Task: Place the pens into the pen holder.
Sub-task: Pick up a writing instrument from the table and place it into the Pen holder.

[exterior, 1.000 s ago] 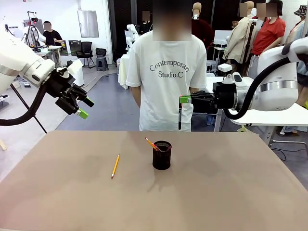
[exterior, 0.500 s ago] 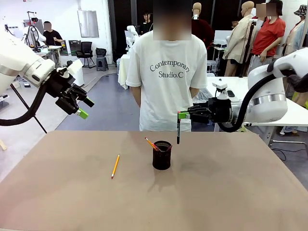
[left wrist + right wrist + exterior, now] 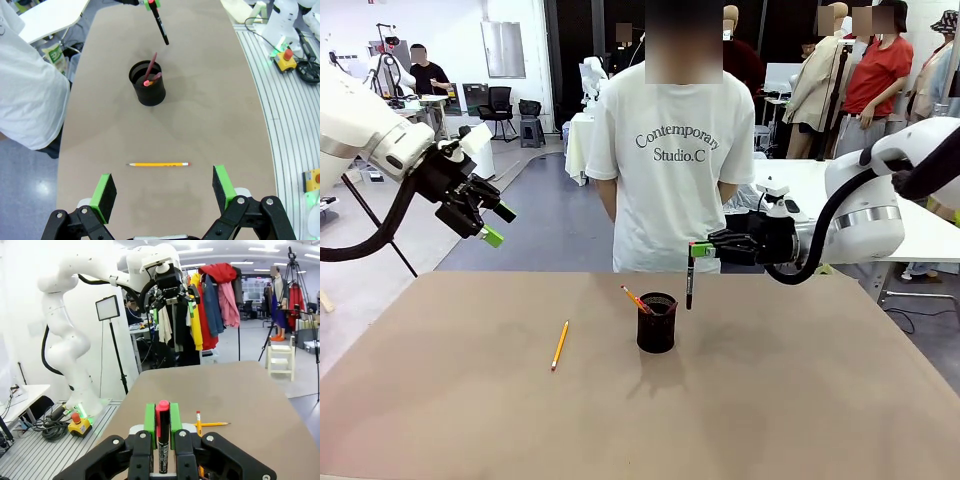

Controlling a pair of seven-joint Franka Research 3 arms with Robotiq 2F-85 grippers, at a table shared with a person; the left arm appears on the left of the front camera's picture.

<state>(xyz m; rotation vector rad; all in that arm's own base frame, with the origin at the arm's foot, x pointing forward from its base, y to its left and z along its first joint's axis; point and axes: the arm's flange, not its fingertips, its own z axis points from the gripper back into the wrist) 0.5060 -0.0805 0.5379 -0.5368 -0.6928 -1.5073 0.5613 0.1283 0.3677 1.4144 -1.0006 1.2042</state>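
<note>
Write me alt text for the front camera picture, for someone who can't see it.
The right gripper, shut on a black marker, holds it upright close beside the black mesh pen holder. A yellow pencil lies on the brown table; the left gripper hangs open, and a person stands beyond.

black mesh pen holder [image 3: 657, 324], yellow pencil [image 3: 560, 345], black marker [image 3: 689, 288]

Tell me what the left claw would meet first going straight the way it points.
Probably the brown tabletop, at or near the lone yellow pencil, which sits in line between the open left claw's green pads; depth is unclear.
</note>
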